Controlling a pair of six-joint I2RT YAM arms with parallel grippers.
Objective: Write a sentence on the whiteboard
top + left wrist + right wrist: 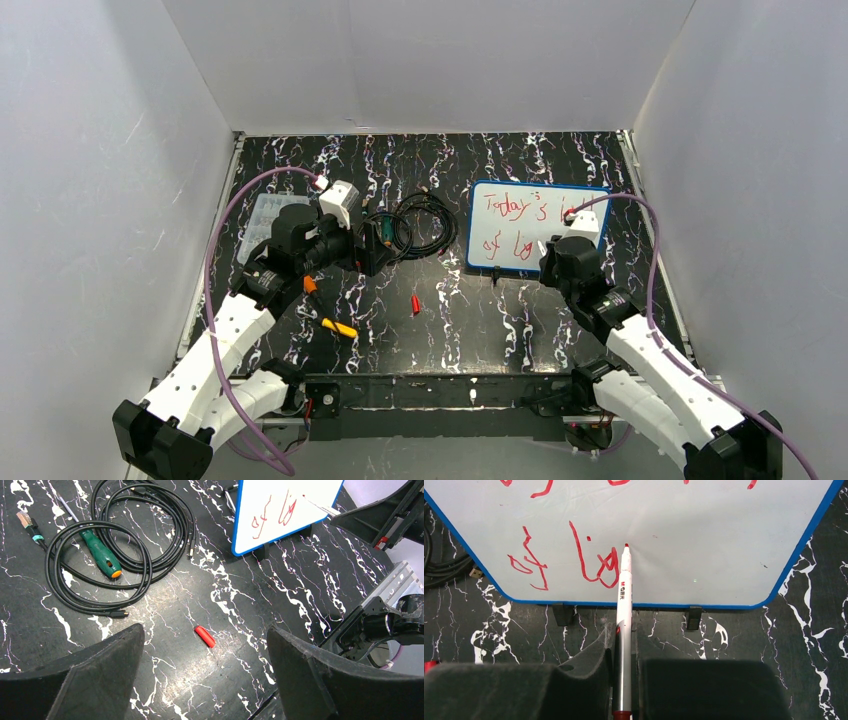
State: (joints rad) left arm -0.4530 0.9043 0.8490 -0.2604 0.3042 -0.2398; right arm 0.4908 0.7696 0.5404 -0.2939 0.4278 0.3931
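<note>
The right claw (pixel 623 639) clamps a marker (pixel 624 590), tip at the whiteboard (pixel 714 540) just ahead, beside the sentence (pixel 596 567)'s lower line. The left claw (pixel 202 642) gapes wide over the bench (pixel 175 595), well apart.

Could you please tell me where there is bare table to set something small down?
The widest bare patch is the near middle, between the red cap and the right end effector holding the marker. The back strip behind the cable coil is free too. Crowded: around the left end effector, with plastic box and hand tools.
</note>
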